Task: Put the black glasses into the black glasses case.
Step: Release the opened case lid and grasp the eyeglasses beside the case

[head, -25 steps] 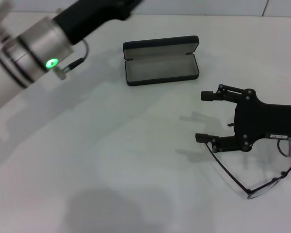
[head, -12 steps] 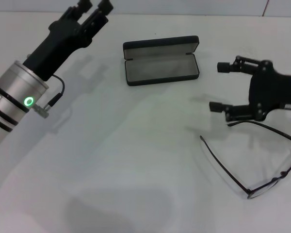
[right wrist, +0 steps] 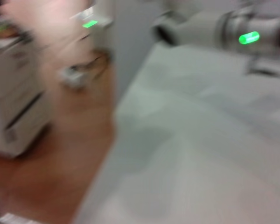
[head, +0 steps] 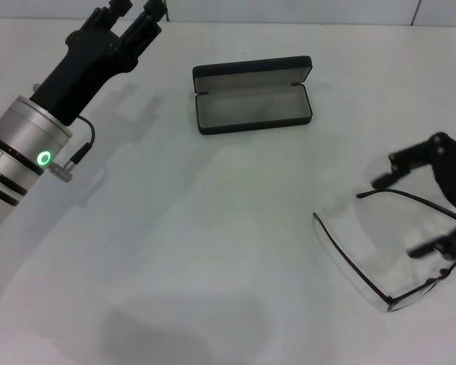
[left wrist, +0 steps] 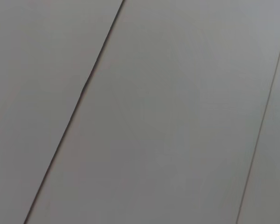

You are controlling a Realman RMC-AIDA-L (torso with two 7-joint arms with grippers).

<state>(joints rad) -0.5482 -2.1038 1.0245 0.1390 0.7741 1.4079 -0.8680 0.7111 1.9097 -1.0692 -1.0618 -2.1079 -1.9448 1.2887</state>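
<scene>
The black glasses (head: 349,258) lie on the white table at the near right, temple arms unfolded and pointing left. The black glasses case (head: 251,106) lies open at the far centre, grey lining up, with nothing in it. My right gripper (head: 404,211) is open at the right edge, blurred by motion, with its fingers spread either side of the glasses' farther temple arm; whether it touches them I cannot tell. My left gripper (head: 137,9) is open at the far left, well left of the case. Neither wrist view shows the glasses or the case.
The white table (head: 213,228) fills the head view. The left wrist view shows only grey wall panels (left wrist: 177,116). The blurred right wrist view shows the table edge, the floor beyond it and my left arm's green light (right wrist: 248,37).
My right gripper has moved right and nearer, from beside the glasses' left tip to over their right part. My left arm has swung to the far left. The glasses and case stayed put.
</scene>
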